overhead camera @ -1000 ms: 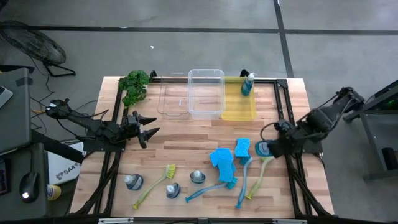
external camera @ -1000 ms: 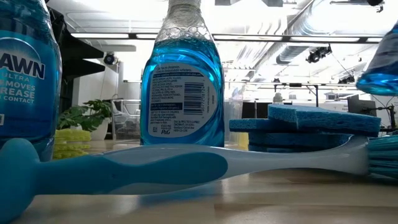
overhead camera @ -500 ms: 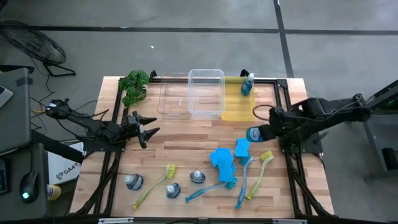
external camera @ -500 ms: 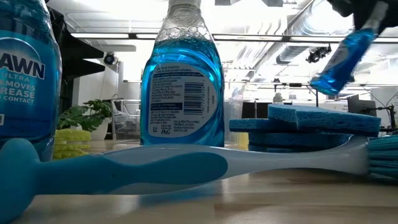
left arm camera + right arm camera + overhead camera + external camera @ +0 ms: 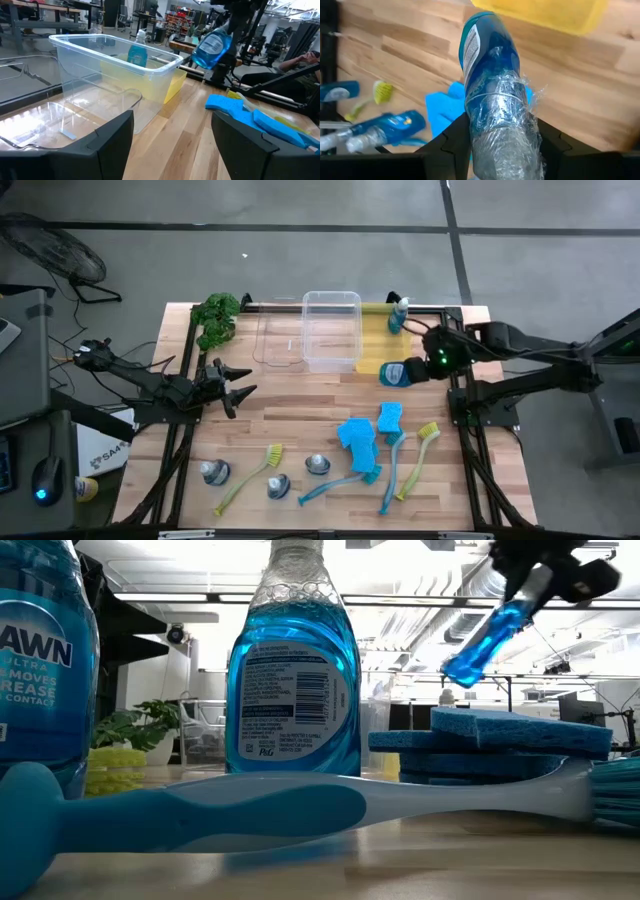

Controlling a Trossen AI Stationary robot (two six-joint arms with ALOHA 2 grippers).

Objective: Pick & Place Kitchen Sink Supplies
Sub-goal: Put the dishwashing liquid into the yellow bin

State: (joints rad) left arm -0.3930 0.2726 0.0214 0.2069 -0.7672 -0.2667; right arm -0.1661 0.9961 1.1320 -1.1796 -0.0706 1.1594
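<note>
My right gripper (image 5: pixel 418 367) is shut on a blue-liquid bottle (image 5: pixel 392 373), held in the air by the near edge of the yellow bin (image 5: pixel 385 352); the bottle (image 5: pixel 487 640) also shows in the low view. A second bottle (image 5: pixel 399 314) stands in that bin's far end. Several blue sponges (image 5: pixel 357 436) lie on the table with long-handled brushes, blue (image 5: pixel 340 480) and yellow-green (image 5: pixel 245 477). Three more bottles (image 5: pixel 277 486) stand at the near left. My left gripper (image 5: pixel 238 388) waits open at the table's left, pointing level toward the bins. My right gripper pinches the bottle's neck end (image 5: pixel 502 117), which is wrapped in clear film, between its two fingers (image 5: pixel 454 142). The fingers slant down from above and from the table's right. The bottle sticks out beyond them, its bottom lowest, tilted and lifted clear of the table.
A clear bin (image 5: pixel 331 330) stands left of the yellow bin, with a clear lid (image 5: pixel 277 340) beside it. A green leafy plant (image 5: pixel 215 318) lies at the far left corner. Bare wood shows between my left gripper and the sponges.
My right gripper has swung from beside the brushes near the right edge toward the far edge and the left, up to the yellow bin. It has rolled on the way. The bottle has stayed in its hold, clear of the table, and still tilts the same way.
</note>
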